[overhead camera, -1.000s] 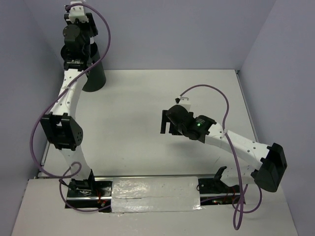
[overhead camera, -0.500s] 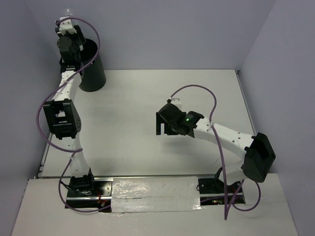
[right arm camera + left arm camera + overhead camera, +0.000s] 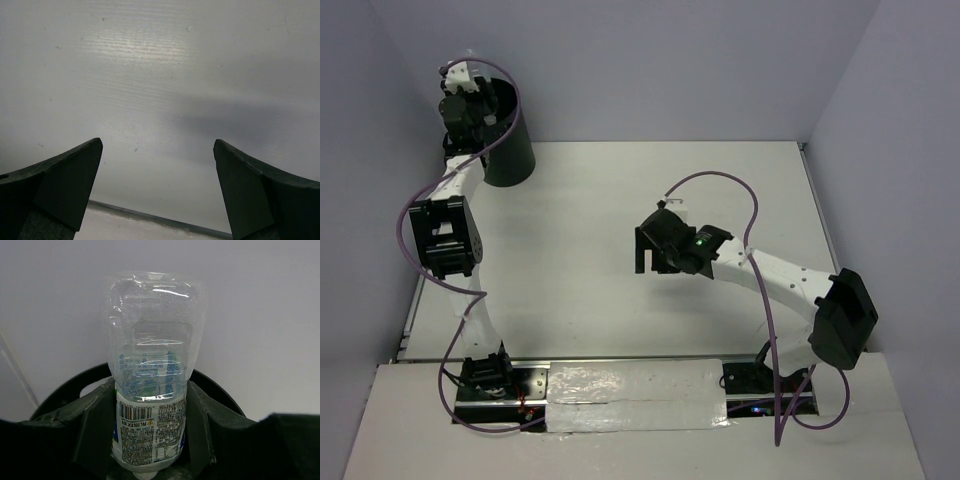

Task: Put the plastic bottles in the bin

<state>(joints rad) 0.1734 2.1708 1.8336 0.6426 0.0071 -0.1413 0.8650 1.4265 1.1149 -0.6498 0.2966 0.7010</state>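
My left gripper (image 3: 150,386) is shut on a clear crinkly plastic bottle (image 3: 152,350) with a printed label. Its cap end points down into the bin and its base points up. The black bin's rim (image 3: 221,391) curves just behind the fingers (image 3: 97,425). In the top view the left gripper (image 3: 463,88) hangs over the bin's (image 3: 512,150) mouth, at the table's far left corner; the bottle is hard to make out there. My right gripper (image 3: 642,250) is open and empty above the mid table, and its wrist view (image 3: 157,145) shows only bare surface. No other bottles are in view.
Grey walls close the table at the back and both sides. The bin stands close to the left wall. A silver taped strip (image 3: 635,397) lies between the arm bases at the near edge.
My left gripper has moved down with the bottle, over the bin's mouth. My right gripper has drawn slightly left and stays open.
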